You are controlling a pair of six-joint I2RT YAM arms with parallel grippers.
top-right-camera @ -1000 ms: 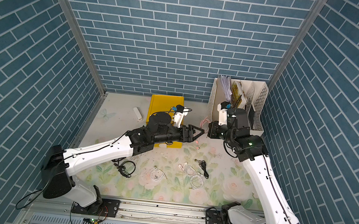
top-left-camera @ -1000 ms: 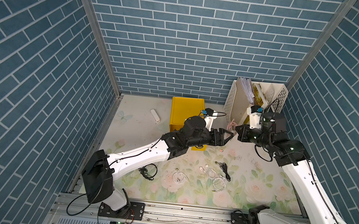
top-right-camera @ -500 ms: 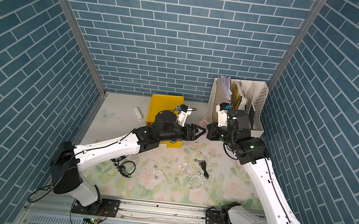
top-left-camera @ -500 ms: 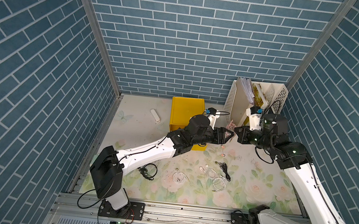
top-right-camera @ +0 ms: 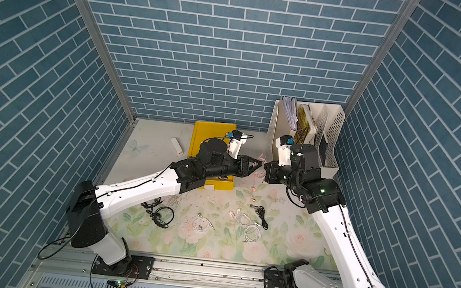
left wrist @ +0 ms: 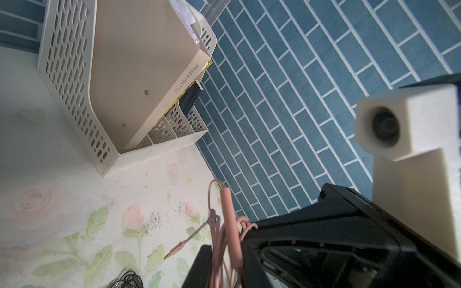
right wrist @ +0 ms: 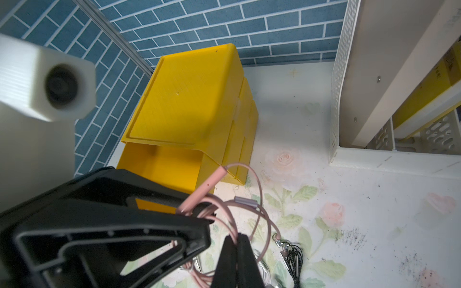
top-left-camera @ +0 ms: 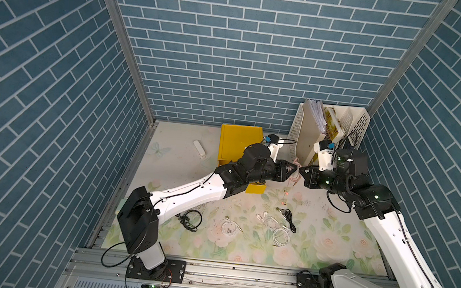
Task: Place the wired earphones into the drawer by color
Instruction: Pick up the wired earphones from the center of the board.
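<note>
Left gripper has advanced and clenched on the pink earphones, aloft beside the yellow drawer; right gripper remains clenched on the same cable; none seen stowed; white earphones and black earphones await on the table.

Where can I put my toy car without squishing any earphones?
Bare spots: the front right, between the white earphones and the right arm; the back left, between the small white stick and the wall. Crowded: the middle, around the black earphones, and by the yellow drawers, where left hand and right hand hold the pink earphones.
</note>
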